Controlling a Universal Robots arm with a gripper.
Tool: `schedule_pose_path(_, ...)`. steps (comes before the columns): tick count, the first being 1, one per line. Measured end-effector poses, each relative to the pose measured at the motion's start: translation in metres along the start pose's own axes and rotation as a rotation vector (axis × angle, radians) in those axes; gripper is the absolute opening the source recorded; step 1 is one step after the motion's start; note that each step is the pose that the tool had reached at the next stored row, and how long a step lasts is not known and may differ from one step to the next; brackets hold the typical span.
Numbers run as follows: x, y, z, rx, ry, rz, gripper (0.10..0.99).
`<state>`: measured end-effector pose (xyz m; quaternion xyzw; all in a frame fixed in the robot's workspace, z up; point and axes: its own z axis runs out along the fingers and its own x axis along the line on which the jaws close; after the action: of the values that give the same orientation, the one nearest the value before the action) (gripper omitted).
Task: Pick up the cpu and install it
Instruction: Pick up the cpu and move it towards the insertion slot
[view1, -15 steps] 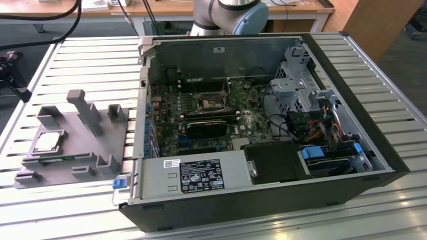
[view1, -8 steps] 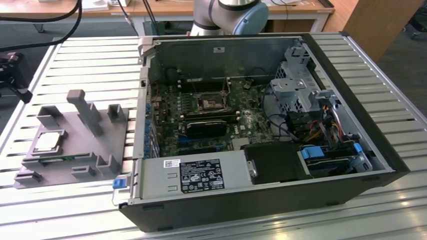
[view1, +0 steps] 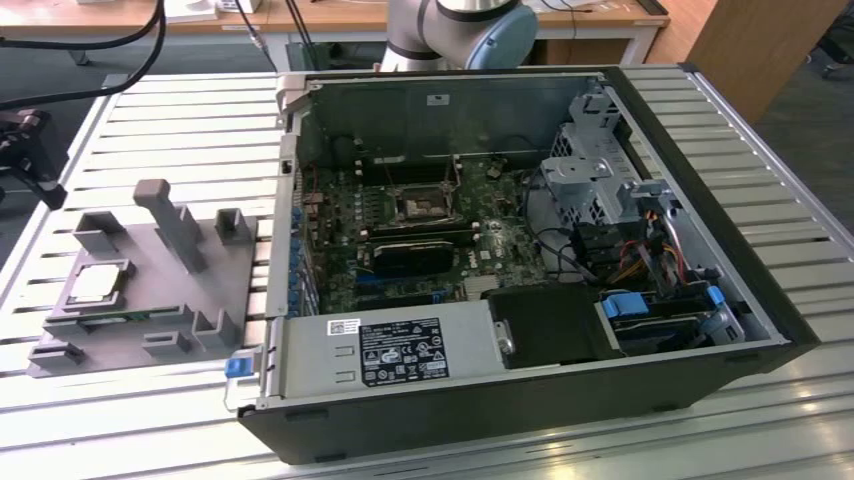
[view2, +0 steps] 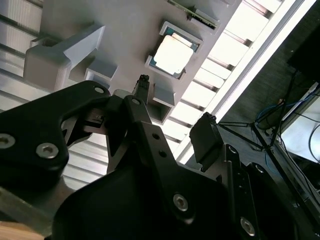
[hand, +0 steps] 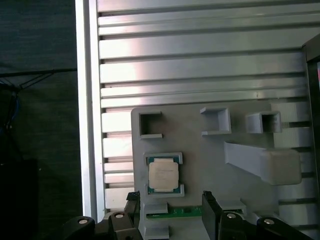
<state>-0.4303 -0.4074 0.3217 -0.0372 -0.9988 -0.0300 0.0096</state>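
On the slatted table (view1: 160, 130) lies the open computer case (view1: 374, 110), with the grey holder block (view1: 167, 298) beside it at the exterior view's left. Above the block hangs the gripper (hand: 170, 200), jaws spread and empty. The cpu (hand: 163, 176) sits flat in the block's recess: light, stiff, slick-topped (probably fragile underneath), best pinched by opposite edges.

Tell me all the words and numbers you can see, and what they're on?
White label on the power supply: print too small to read.
Small sticker inside the computer case: too small to read.
Faint marks on the cpu: unreadable.
So nothing can be quoted.
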Motion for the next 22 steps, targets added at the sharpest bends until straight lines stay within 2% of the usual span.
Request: schedule_pose_path(22,-0.0003,-0.001,0.0062,0.0,0.0019,-0.003,0.612)
